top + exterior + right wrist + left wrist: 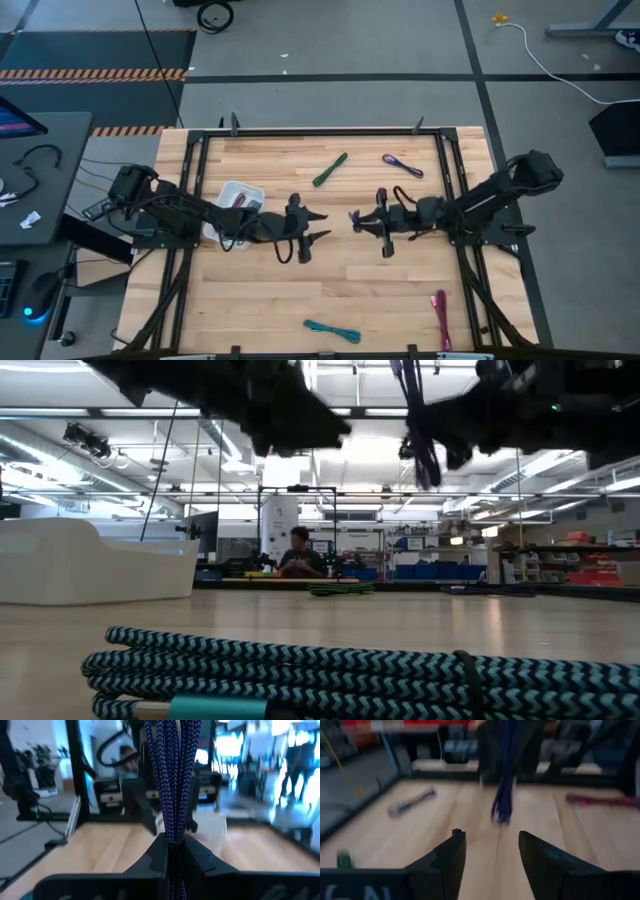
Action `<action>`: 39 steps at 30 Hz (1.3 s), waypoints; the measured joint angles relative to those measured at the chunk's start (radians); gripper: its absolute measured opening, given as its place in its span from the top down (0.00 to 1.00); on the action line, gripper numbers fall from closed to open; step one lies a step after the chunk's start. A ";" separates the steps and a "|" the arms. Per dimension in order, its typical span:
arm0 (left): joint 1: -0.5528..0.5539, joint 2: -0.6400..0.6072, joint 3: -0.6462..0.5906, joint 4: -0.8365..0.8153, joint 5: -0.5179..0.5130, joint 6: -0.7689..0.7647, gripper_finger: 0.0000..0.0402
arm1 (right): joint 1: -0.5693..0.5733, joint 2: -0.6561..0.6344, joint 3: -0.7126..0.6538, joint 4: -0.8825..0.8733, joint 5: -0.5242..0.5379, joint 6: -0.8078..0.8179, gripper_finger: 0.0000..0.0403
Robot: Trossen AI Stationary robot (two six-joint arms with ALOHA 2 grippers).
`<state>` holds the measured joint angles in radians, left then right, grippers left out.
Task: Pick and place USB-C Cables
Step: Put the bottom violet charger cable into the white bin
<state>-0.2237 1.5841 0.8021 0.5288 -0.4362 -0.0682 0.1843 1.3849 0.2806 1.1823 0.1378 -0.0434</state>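
Note:
My right gripper [356, 220] is over the middle of the table, shut on a purple USB-C cable bundle [172, 780]. That bundle also shows hanging in the low view [425, 430]. My left gripper [322, 226] is open and faces it from the left across a short gap; in the left wrist view the left gripper [492, 855] points at the hanging bundle [502, 795]. Lying flat on the table are a green cable [330, 169], a second purple one [402, 165], a teal one [332, 330] and a maroon-pink one [440, 318]. A dark cable lies in the white bin [235, 200]. My right gripper pinches the purple bundle between its two fingers [157, 855], holding several strands together where they meet the fingertips [172, 837]. The fingers come level from the table's right side. The bundle is lifted clear of the table, and its length sticks out both above and below the fingers [428, 460].
The white bin [90, 560] stands left of centre, under my left arm. A black frame [445, 160] borders the wooden table. The teal cable [300, 670] lies close to the near edge. Bare wood lies between the two grippers and the near edge. A person [298, 555] sits far behind the table.

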 joint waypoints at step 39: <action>0.107 0.102 0.175 0.207 0.257 0.196 0.84 | -0.122 0.120 0.126 0.002 -0.168 -0.061 0.87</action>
<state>-0.1170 1.6859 0.9771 0.7360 -0.1792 0.1283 0.0620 1.5054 0.4061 1.1846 -0.0306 -0.1042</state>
